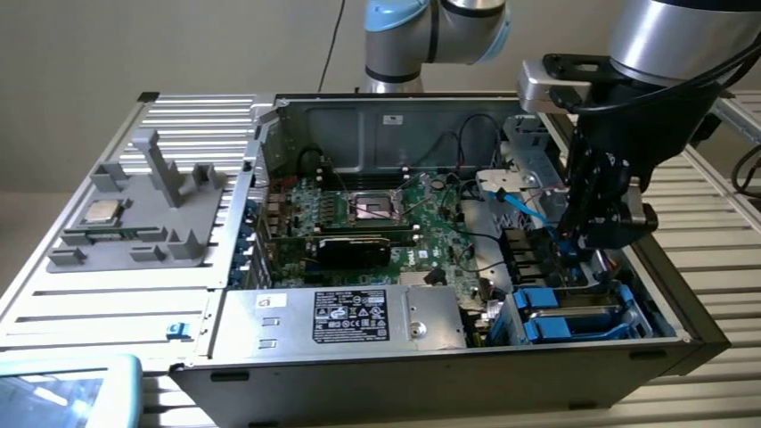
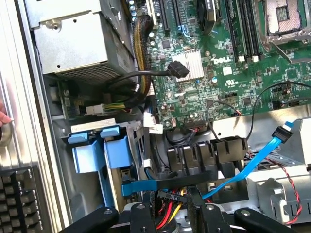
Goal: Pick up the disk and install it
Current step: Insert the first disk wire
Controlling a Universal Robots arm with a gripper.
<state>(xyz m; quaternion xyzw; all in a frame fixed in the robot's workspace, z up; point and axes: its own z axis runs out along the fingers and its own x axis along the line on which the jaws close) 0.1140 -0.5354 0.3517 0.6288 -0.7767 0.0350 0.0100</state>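
Note:
The disk (image 1: pixel 573 314), grey metal in a bright blue carrier, lies in the drive bay at the case's near corner, on the exterior view's right. In the wrist view two blue carrier ends (image 2: pixel 104 151) stand side by side in that bay. My gripper (image 1: pixel 594 239) hangs inside the open computer case (image 1: pixel 666 343), above and just behind the bay. Its black fingers (image 2: pixel 141 216) stand apart with a light-blue flat cable running through the gap, so the gripper (image 2: pixel 172 216) is part shut and seems to hold that cable.
A silver power supply (image 1: pixel 345 316) with a black label fills the case's near side. The green motherboard (image 1: pixel 369 223) lies behind it. A light-blue flat cable (image 2: pixel 248 167) runs between my fingers. A grey fixture (image 1: pixel 143 214) holding a processor chip (image 1: pixel 102 212) sits outside the case.

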